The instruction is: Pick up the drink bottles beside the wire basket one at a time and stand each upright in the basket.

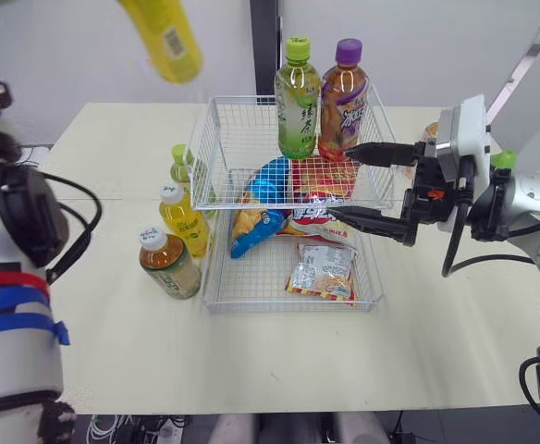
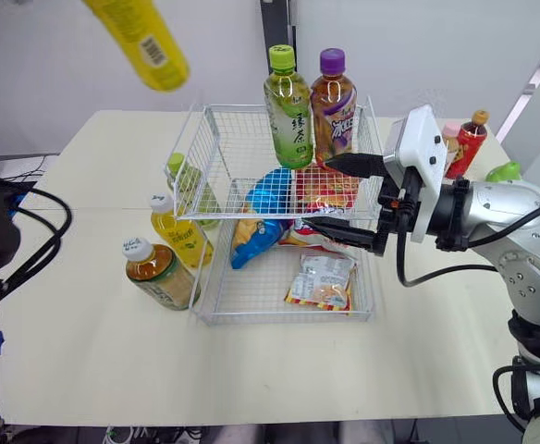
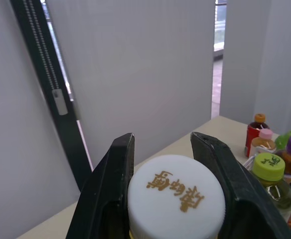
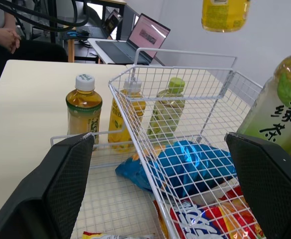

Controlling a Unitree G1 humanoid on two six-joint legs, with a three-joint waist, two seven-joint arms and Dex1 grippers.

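Yellow bottle (image 1: pixel 164 37) is pinched by its cap (image 3: pixel 175 194) between left fingers (image 3: pixel 110 189), likely for carriage to wire basket (image 1: pixel 288 308) beneath spread, empty right fingers (image 1: pixel 381 153).

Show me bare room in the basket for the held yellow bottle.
Bare: back left corner, left of the green tea bottle; front left, beside the silver packet. Crowded: snack bags mid-basket, open right gripper on the right.

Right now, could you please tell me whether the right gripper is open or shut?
Open: the right gripper has its two black fingers wide apart, gripping nothing.
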